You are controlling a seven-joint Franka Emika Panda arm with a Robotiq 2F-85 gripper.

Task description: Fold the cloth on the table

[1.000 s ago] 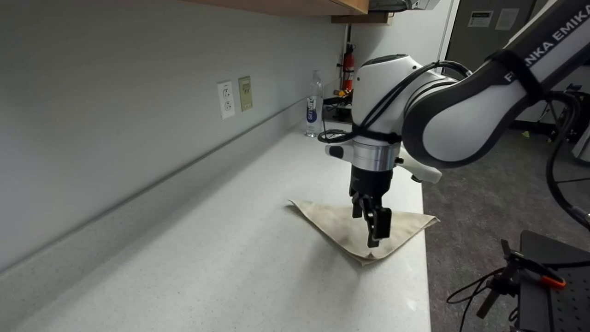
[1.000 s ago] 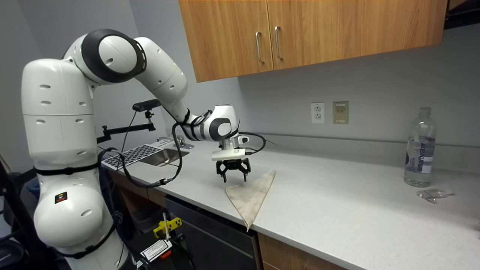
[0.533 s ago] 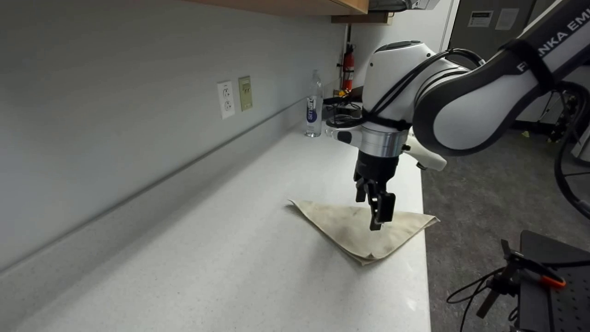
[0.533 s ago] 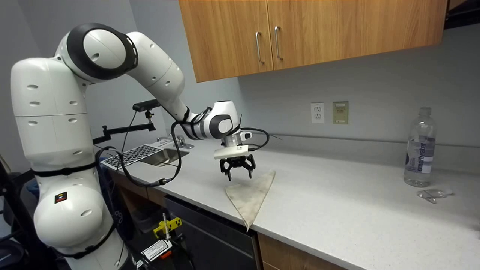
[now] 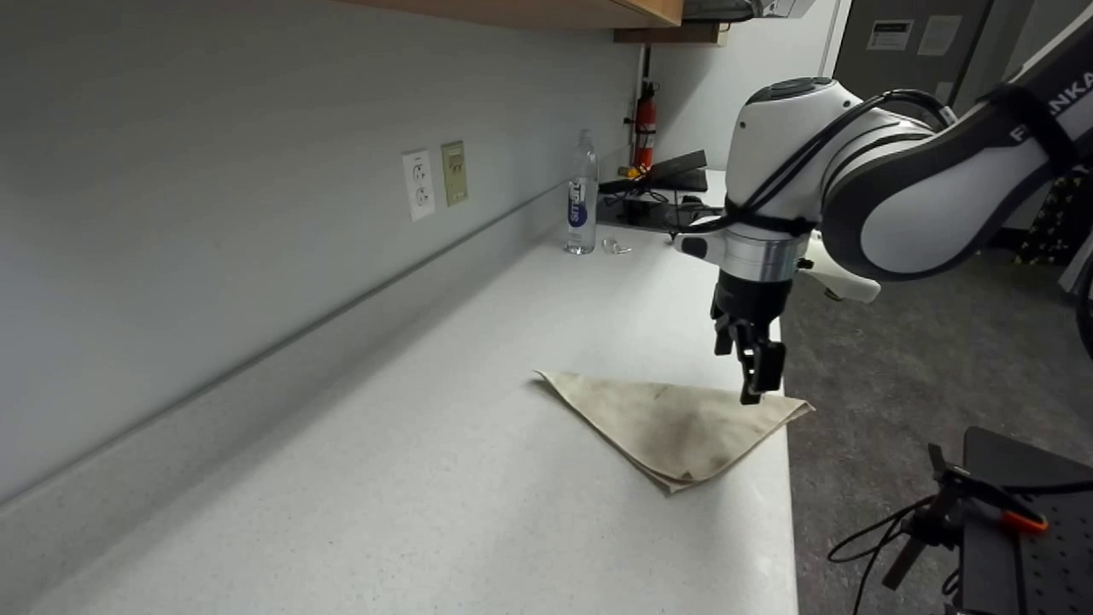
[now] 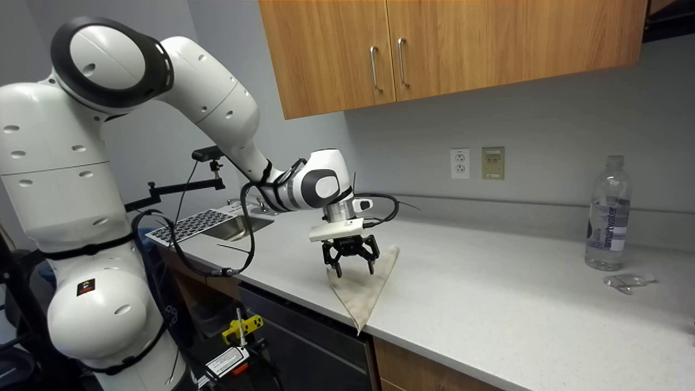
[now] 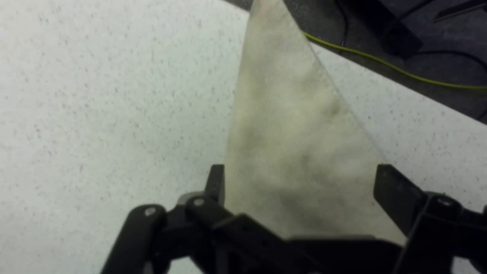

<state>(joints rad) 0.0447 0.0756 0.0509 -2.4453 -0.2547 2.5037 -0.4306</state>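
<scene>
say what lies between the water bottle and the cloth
Only bare white table lies between the water bottle and the cloth, as both exterior views show; a small clear item sits beside the bottle, off that stretch.

In both exterior views the worktop (image 5: 384, 512) looks bright, and a soft grey shadow runs along its back edge, by the wall (image 5: 256, 171). The light seems to come from above. The wall is dim, and the floor (image 5: 862, 359) past the worktop's front edge is dark. In an exterior view, a blurry dark patch of shade lies on the cloth (image 5: 615, 410). In the wrist view the worktop looks a bit green, its specks are smudgy, and the gripper (image 7: 300, 169) is almost black with fuzzy edges.
</scene>
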